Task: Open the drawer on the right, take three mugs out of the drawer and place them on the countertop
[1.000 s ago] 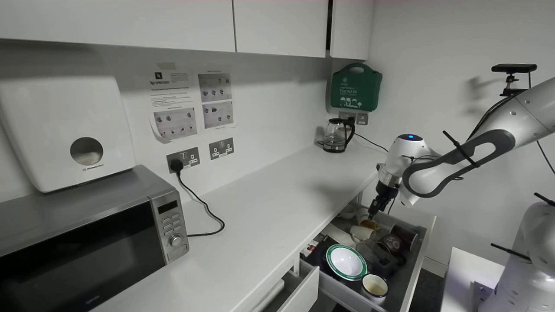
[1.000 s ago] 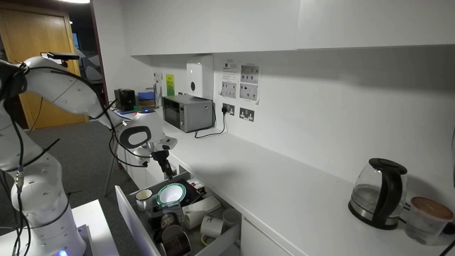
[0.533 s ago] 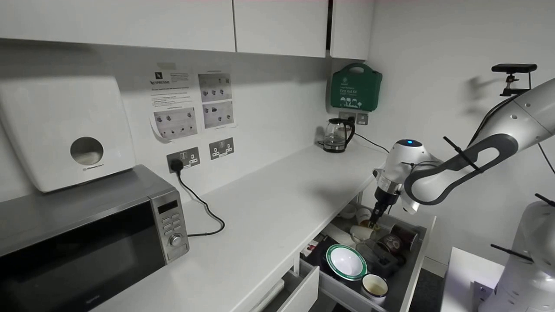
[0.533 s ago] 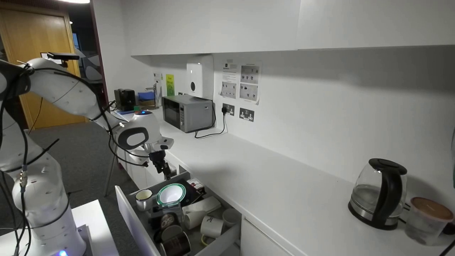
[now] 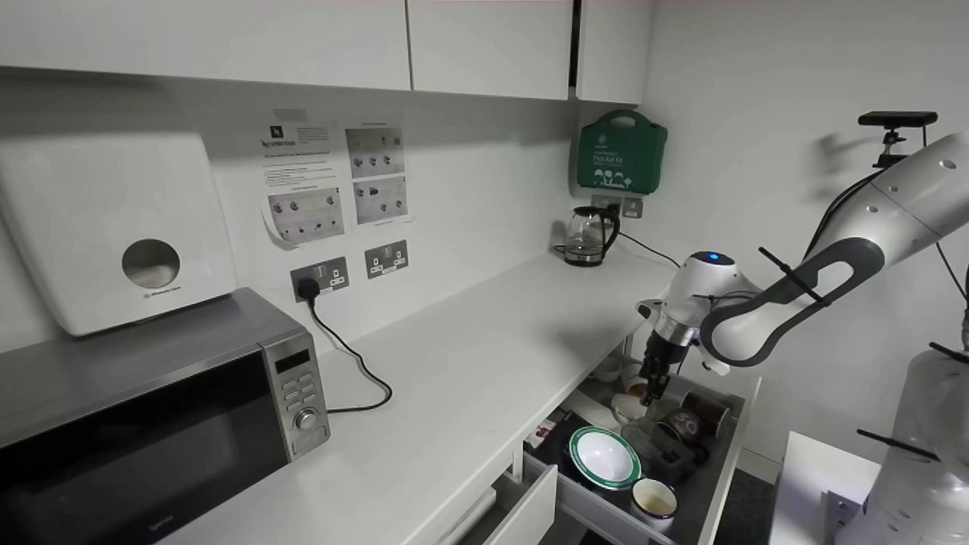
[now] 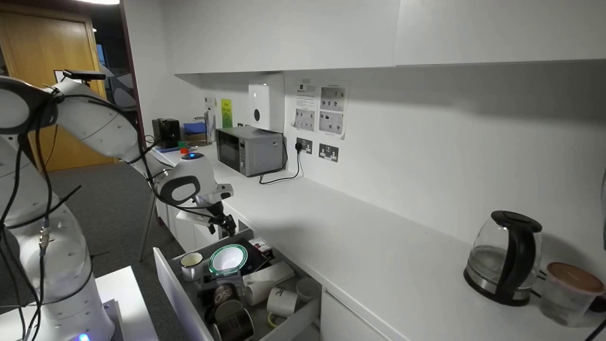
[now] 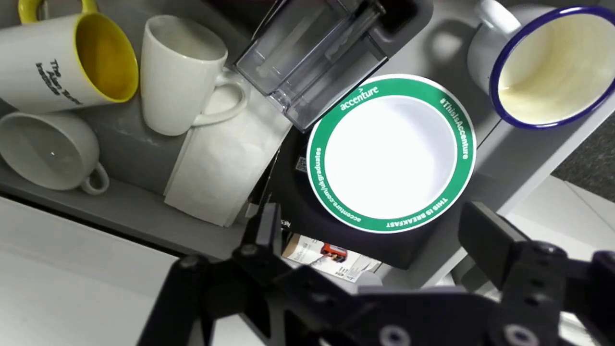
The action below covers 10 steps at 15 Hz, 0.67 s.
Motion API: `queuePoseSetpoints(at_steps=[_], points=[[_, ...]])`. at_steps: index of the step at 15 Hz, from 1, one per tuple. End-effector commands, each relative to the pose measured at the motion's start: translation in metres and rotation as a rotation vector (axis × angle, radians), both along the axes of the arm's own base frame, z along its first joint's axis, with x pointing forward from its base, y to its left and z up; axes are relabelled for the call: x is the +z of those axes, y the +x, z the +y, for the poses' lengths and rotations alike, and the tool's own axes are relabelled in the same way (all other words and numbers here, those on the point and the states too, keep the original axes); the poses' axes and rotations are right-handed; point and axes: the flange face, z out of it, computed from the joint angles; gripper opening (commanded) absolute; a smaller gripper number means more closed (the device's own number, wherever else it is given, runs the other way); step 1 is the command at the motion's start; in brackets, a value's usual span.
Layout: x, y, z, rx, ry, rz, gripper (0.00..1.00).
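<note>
Mugs (image 7: 178,81), four white in one open drawer (image 6: 176,293), one green-rimmed bowl (image 7: 391,156), hand (image 7: 371,218) spread wide

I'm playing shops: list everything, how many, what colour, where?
countertop: 1, white, along wall
wide drawer: 1, white, open below countertop
small drawer: 1, white, beside it
pale mugs: 4, whitish, wide drawer
other mugs: at least 2, dark, wide drawer
bowl: 1, white-green, wide drawer
container: 1, clear, wide drawer
kettle: 1, clear-black, countertop
tub: 1, clear, beside kettle
microwave: 1, grey, countertop
dispenser: 1, white, above microwave
first-aid kit: 1, green, wall
cupboards: several, white, wall
robot arm: 1, white, beside drawers
end effector: 1, black, open above wide drawer
</note>
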Motion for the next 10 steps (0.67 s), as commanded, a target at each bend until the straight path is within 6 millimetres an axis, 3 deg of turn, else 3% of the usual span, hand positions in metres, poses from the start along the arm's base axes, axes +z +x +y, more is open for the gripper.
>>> queuePoseSetpoints(at_steps=[1,10], points=[[-0.01,0.004,-0.001,0.093,0.014,-0.018,1.0],[-0.01,0.001,0.012,0.131,-0.009,0.013,1.0]])
